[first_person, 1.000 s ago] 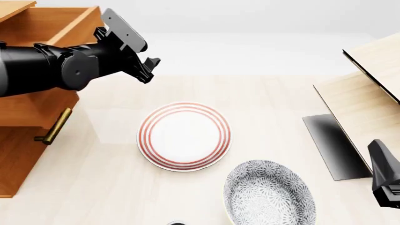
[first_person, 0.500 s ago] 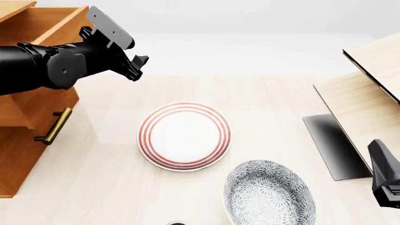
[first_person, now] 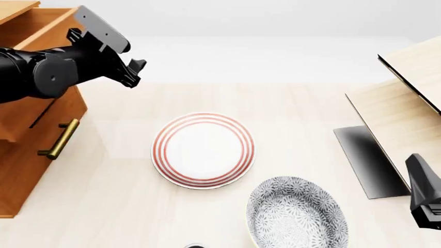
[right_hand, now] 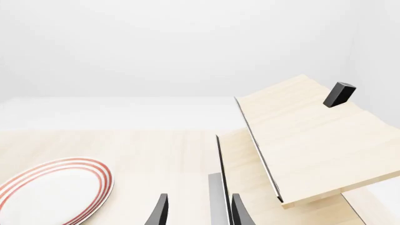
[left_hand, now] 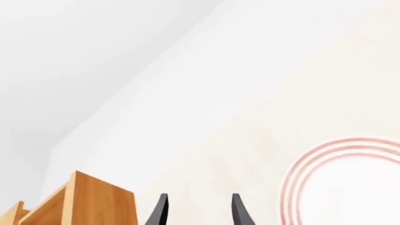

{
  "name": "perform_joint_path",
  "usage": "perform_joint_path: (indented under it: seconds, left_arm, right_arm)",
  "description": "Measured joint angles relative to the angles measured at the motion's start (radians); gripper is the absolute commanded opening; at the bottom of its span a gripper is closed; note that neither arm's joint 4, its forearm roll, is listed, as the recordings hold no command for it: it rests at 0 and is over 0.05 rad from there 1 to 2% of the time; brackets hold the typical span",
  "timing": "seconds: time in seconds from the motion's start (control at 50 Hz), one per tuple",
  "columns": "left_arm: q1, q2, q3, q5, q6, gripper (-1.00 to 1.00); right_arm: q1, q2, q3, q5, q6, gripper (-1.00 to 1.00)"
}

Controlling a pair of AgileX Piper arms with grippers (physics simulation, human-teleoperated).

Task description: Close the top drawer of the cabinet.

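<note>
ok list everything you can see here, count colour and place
cabinet: 1, orange-brown wood, far left of the table
top drawer: 1, orange-brown, part open, behind the left arm
lower brass handle: 1, on the cabinet front
striped plate: 1, white with red rings, table centre
patterned bowl: 1, grey-white, near edge, right of centre
pale furniture: 1, light wood with black edges, far right
left claw: 1, black, open, beside the drawer
right claw: 1, black, open, low right

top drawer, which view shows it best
The front view: the top drawer shows its open box, though the left arm hides its front. The left wrist view catches only one wooden corner, and the right wrist view shows none of it.
</note>
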Motion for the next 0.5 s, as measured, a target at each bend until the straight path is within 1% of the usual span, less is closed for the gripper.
perform_joint_path:
  seconds: [0.5]
  left_arm:
    - [0.069, -0.037, 0.044, -0.010, -0.001, 1.00]
  right_arm:
    - [0.000, 0.000, 0.000, 0.000, 0.000, 1.00]
